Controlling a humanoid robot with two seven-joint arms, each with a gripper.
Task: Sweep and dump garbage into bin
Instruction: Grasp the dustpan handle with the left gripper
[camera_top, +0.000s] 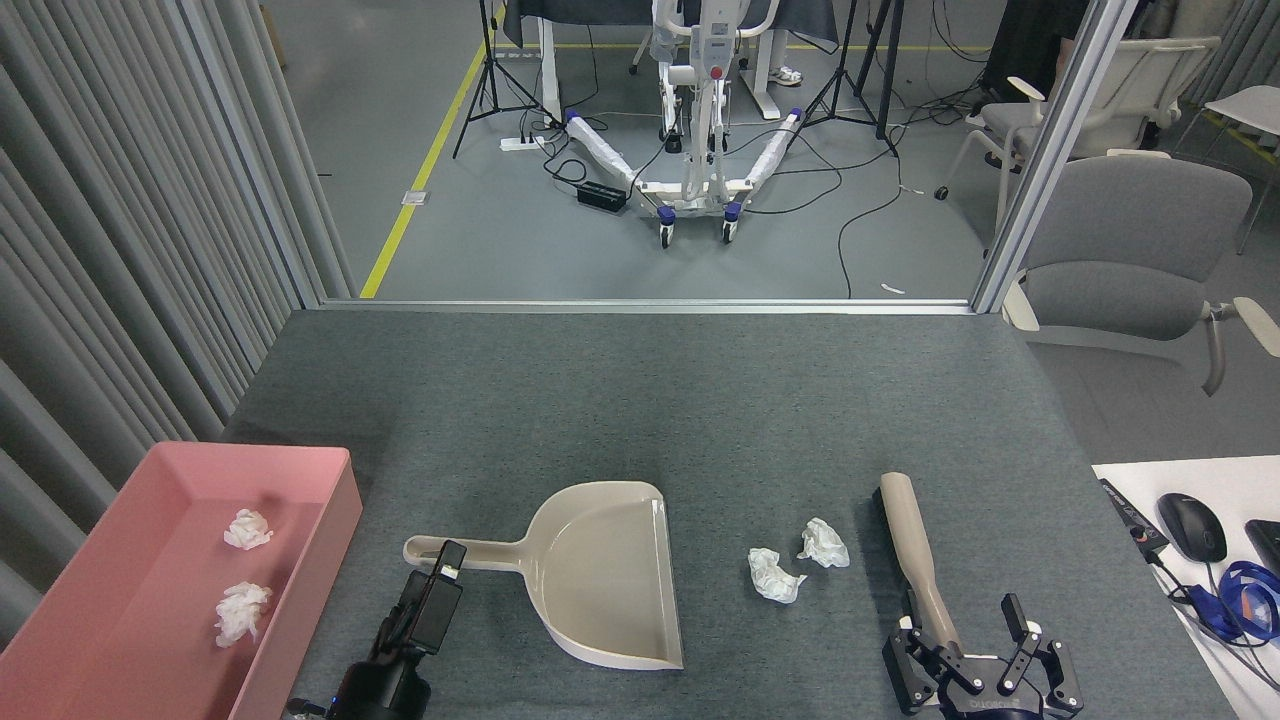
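Note:
Two wads of white garbage (775, 576) (823, 542) lie on the grey table between the beige dustpan (610, 575) and a beige brush (908, 530). Two more wads of garbage (247, 528) (242, 611) lie inside the pink bin (342, 500) at the left edge. My left gripper (440, 580) is turned edge-on, with its tip at the near end of the dustpan's handle; its gap is hidden. Low at the near edge, my right gripper (962, 628) is open, its fingers on either side of the near end of the brush handle.
A white side table (1130, 475) with a black mouse (1192, 526) and blue cables (1245, 600) stands at the right. A grey chair (1130, 250) sits beyond the table's far right corner. Grey curtains (120, 250) run along the left.

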